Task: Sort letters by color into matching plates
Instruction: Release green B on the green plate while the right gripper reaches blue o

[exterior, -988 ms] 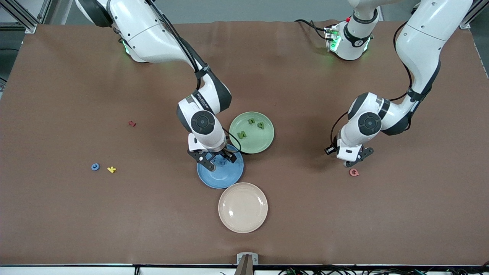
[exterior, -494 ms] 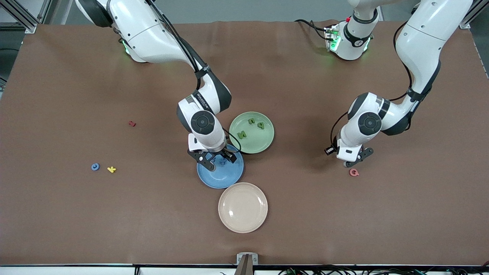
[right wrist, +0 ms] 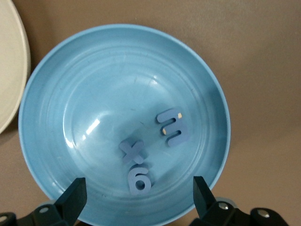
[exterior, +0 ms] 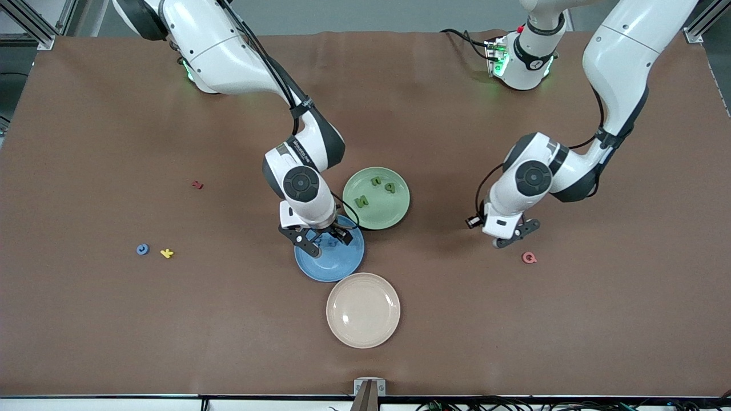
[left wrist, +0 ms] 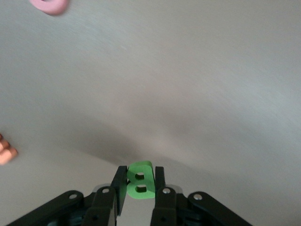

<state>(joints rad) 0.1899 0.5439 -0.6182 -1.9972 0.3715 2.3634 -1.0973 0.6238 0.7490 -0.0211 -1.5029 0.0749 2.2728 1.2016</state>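
Observation:
My left gripper (exterior: 510,240) is shut on a green B (left wrist: 139,181) and holds it above bare table, between the pink Q and the pale green plate (exterior: 394,214). That plate holds three green letters: n (exterior: 376,181), p (exterior: 390,187) and N (exterior: 362,200). My right gripper (exterior: 326,241) hangs open and empty over the blue plate (exterior: 334,267). In that plate (right wrist: 84,84) lie a blue E (right wrist: 172,127), x (right wrist: 131,151) and g (right wrist: 139,179). A blue c (exterior: 142,249) lies on the table toward the right arm's end.
A cream plate (exterior: 363,310) sits nearer the camera, touching the blue plate. A yellow k (exterior: 166,253) lies beside the blue c, a dark red letter (exterior: 197,184) farther back. A pink Q (exterior: 529,257) lies near my left gripper; an orange letter (left wrist: 4,151) shows at the left wrist view's edge.
My left gripper has moved with the green B away from the pink Q, toward the plates. My right gripper stays open over the blue plate, nearly still.

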